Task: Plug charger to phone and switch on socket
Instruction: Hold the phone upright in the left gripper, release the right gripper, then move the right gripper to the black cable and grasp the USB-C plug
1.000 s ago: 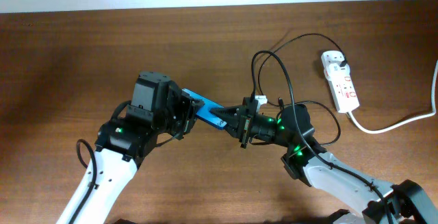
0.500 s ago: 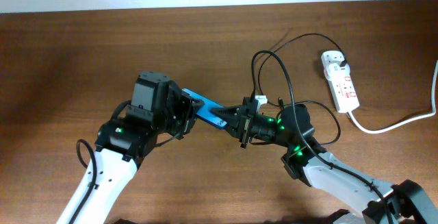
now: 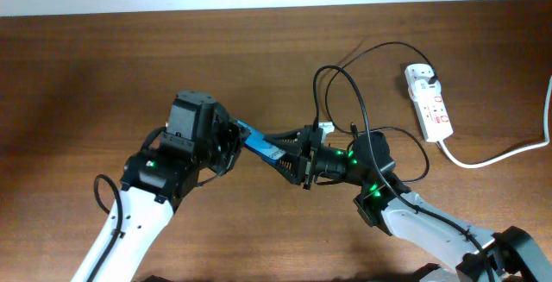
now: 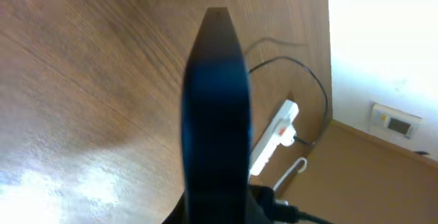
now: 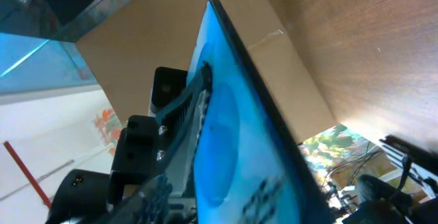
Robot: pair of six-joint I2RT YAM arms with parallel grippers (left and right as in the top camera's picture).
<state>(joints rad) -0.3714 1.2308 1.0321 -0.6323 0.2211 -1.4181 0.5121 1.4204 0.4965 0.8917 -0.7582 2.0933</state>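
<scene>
Glossy blue and slim, the phone (image 3: 259, 143) hangs over mid-table, one end clamped in the left gripper (image 3: 231, 141), the other at the right gripper (image 3: 291, 155), which is opening. The thin black charger (image 3: 360, 101) loops toward the white oblong socket (image 3: 429, 103) on the grained wooden table (image 3: 86, 75).

We see two arms of one make. The left arm (image 3: 129, 222) has a smooth white tube as its lower link. Above that come rounded black joint housings and a boxy black wrist block (image 3: 191, 114), with a small green light (image 3: 151, 165) and a thin black cable loop (image 3: 102, 193) at its side. The right arm (image 3: 431, 228) is likewise white, turning black toward the wrist, with green lights (image 3: 377, 194). The left gripper (image 3: 241, 135) and right gripper (image 3: 284, 155) are black. From the right wrist we make out bright screw heads (image 5: 163, 129) on a black bracket (image 5: 140, 148).
</scene>
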